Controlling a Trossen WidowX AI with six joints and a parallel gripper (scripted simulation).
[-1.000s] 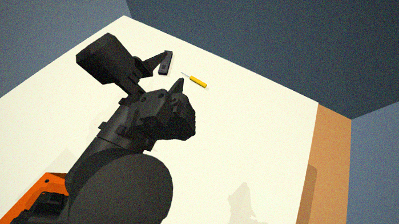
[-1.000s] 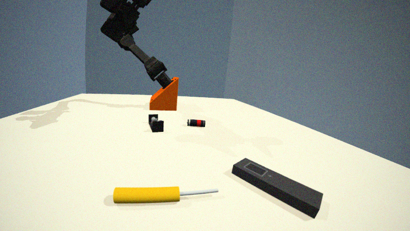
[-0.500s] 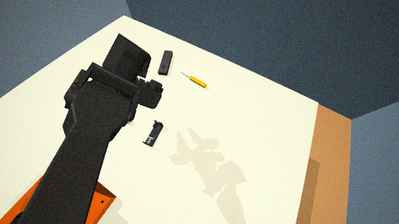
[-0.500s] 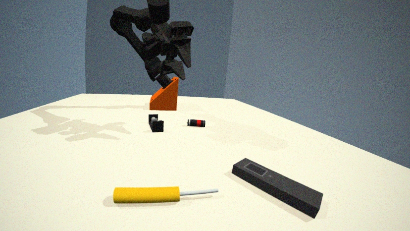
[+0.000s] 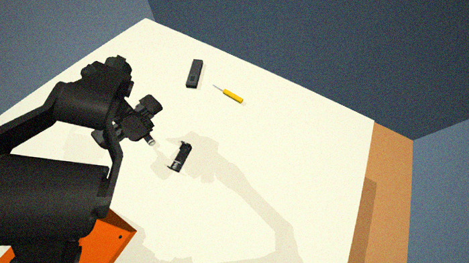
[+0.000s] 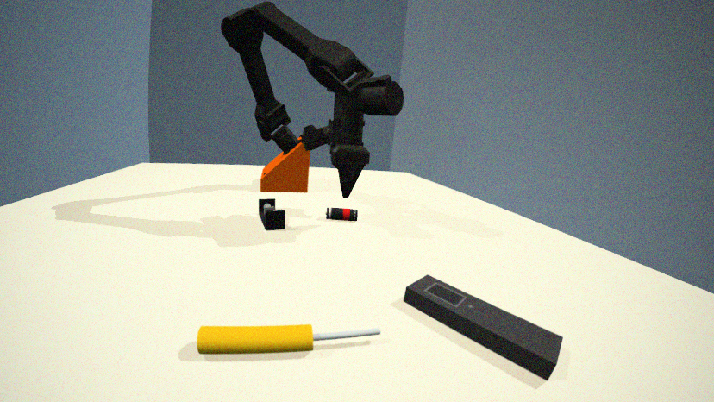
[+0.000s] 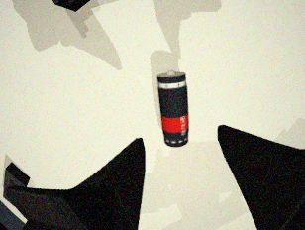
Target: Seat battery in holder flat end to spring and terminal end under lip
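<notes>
The battery (image 5: pixel 148 139) (image 6: pixel 341 214) (image 7: pixel 173 106), black with a red band, lies on its side on the white table. Its terminal nub is at the upper end in the wrist view, and that end faces the holder's side. The black holder (image 5: pixel 182 157) (image 6: pixel 274 219) stands apart from it, with the spring visible at one end and no battery inside. Only its edge (image 7: pixel 73 4) shows at the top of the wrist view. My gripper (image 6: pixel 345 195) (image 7: pixel 180 138) is open and empty, pointing down above the battery. In the top view the arm hides the fingers and part of the battery.
A dark grey box (image 5: pixel 194 73) (image 6: pixel 482 324) and a yellow-handled screwdriver (image 5: pixel 233 95) (image 6: pixel 255 339) lie on the table, well away from the holder. The orange arm base (image 5: pixel 107 241) (image 6: pixel 287 174) stands at the other end of the table. Shadows of the arm cross the table.
</notes>
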